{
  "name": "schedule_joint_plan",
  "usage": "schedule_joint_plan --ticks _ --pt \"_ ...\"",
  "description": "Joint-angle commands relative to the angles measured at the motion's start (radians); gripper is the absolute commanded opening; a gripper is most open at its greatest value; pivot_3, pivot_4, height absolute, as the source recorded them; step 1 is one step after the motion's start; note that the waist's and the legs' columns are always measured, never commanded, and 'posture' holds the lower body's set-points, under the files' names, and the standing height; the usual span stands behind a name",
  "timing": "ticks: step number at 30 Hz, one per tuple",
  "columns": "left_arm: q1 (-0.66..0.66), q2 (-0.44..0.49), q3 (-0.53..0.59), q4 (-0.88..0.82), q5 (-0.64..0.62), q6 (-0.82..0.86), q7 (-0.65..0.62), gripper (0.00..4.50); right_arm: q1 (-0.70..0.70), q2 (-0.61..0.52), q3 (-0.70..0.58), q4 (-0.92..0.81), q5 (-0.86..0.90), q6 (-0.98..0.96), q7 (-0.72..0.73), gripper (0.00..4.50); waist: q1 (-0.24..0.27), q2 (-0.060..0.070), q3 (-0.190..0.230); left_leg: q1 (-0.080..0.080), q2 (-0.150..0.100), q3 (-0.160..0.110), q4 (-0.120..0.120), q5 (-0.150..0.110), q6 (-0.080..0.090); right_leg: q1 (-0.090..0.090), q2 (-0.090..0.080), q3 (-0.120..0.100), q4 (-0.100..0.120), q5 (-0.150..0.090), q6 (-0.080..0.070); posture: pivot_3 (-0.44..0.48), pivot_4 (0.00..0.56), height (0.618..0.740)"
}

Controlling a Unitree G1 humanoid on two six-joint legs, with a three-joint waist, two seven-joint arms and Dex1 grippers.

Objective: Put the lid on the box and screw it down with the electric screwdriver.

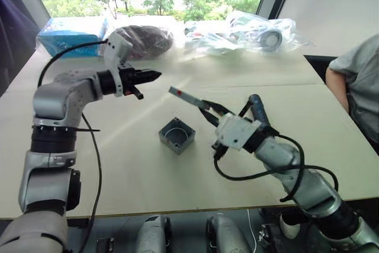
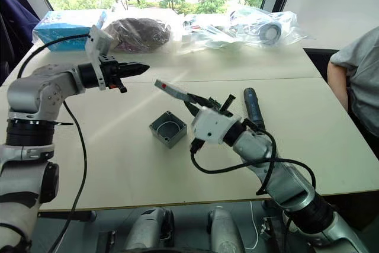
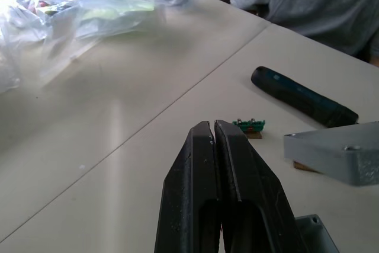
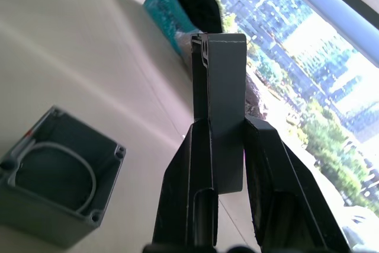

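The box (image 1: 177, 135), a deep grey square casing with a white ring inside, stands open-topped on the middle of the table. Above and just right of it my right gripper (image 1: 202, 106) is shut on the lid (image 1: 184, 96), a thin grey plate held tilted in the air; the right wrist view shows the lid (image 4: 222, 105) clamped between both fingers with the box (image 4: 56, 176) below. The electric screwdriver (image 2: 253, 108), dark blue and black, lies on the table behind my right wrist. My left gripper (image 1: 152, 76) hovers shut and empty above the table, left of the lid.
A blue packet (image 1: 74, 34), a dark bag (image 1: 145, 39) and clear plastic bags (image 1: 254, 31) line the far edge. A person (image 1: 355, 81) sits at the right side. A small green part (image 3: 249, 125) lies near the screwdriver.
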Motion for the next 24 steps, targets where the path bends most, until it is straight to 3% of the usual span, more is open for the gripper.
schedule_joint_plan --ticks 1,10,24 --pt "-0.018 0.009 -0.026 -0.016 0.025 -0.044 -0.041 0.07 0.005 -0.020 0.054 0.053 -0.233 -0.170 -0.019 0.13 -0.001 0.000 0.000 0.000 0.000 0.000 0.000 0.000 0.000 0.000 0.000 0.000 0.000 0.000 0.000 0.000 0.150 0.740" --pt "0.055 0.045 -0.128 -0.103 0.059 -0.073 -0.163 0.07 0.015 0.043 0.057 0.181 -0.506 -0.322 -0.100 0.13 0.000 0.000 0.000 0.000 0.000 0.001 0.000 0.004 -0.008 0.000 0.000 0.000 0.000 -0.001 0.000 0.000 0.150 0.740" --pt "0.102 0.034 -0.169 -0.153 0.079 -0.072 -0.173 0.07 -0.008 0.141 0.035 0.281 -0.613 -0.402 -0.115 0.13 0.000 0.000 0.000 0.001 0.000 0.000 0.001 0.005 -0.008 0.001 0.001 0.000 0.001 -0.001 0.000 0.000 0.150 0.740"
